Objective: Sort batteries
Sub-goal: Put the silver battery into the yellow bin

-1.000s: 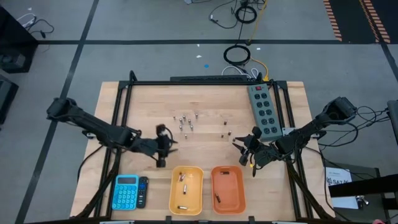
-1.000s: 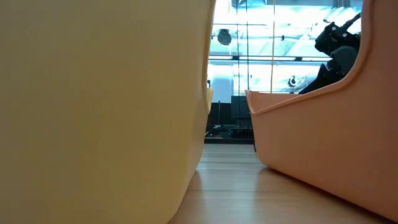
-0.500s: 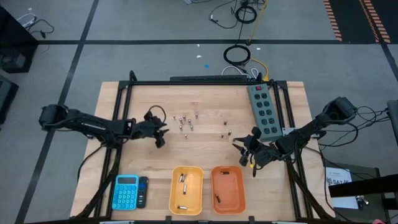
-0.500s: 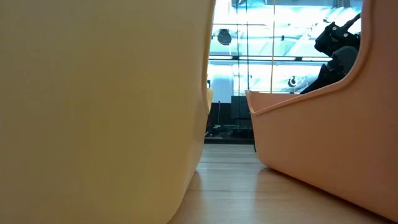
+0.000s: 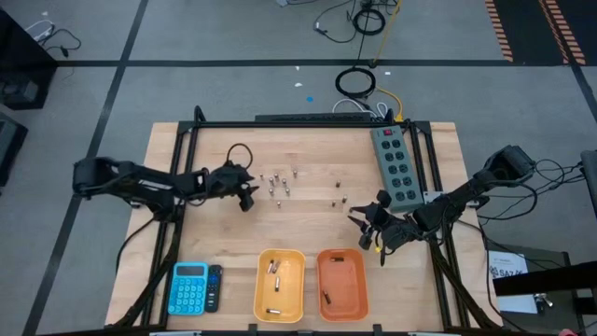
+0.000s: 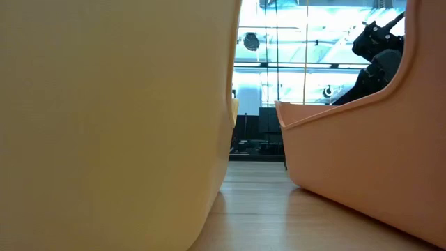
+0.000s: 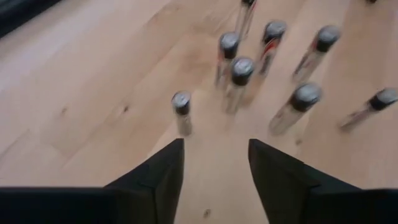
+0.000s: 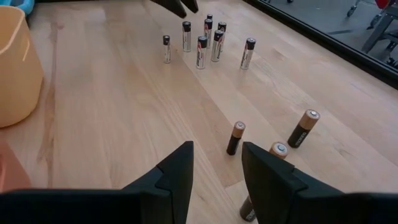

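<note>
Left gripper (image 7: pixel 214 165), fingers spread and empty, faces upright silvery batteries (image 7: pixel 241 74) standing on end, caps up

Right gripper (image 8: pixel 216 180) low over the wooden counter (image 8: pixel 106 124), jaws apart with nothing between them, three dark copper-topped batteries (image 8: pixel 235 137) standing just ahead, a cluster of silvery upright batteries (image 8: pixel 201 51) farther off, yellow bin (image 8: pixel 13 68) at one side

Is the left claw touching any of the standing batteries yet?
Apart. The left wrist view shows bare wood between the open left gripper and the nearest battery.
</note>
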`<action>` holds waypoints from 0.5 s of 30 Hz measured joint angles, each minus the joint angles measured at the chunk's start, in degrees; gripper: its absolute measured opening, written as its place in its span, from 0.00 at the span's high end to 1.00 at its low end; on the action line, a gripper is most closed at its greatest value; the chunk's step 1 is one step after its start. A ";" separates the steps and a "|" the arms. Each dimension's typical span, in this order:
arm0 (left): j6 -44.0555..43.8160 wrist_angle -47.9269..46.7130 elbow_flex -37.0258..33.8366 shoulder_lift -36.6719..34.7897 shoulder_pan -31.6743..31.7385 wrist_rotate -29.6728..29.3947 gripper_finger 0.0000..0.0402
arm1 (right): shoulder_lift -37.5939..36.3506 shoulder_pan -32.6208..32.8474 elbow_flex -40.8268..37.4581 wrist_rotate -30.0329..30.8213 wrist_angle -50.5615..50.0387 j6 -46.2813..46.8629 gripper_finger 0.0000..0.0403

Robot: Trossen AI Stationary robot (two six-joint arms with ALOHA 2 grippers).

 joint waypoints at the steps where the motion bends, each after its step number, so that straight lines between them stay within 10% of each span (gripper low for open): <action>1: 0.01 0.19 0.00 0.82 0.22 -0.01 0.50 | 0.00 0.00 0.00 -0.01 0.00 0.00 0.68; 15: 3.60 13.06 0.00 10.97 3.74 -0.73 0.43 | 0.00 0.00 0.00 -0.09 -0.02 -0.20 0.68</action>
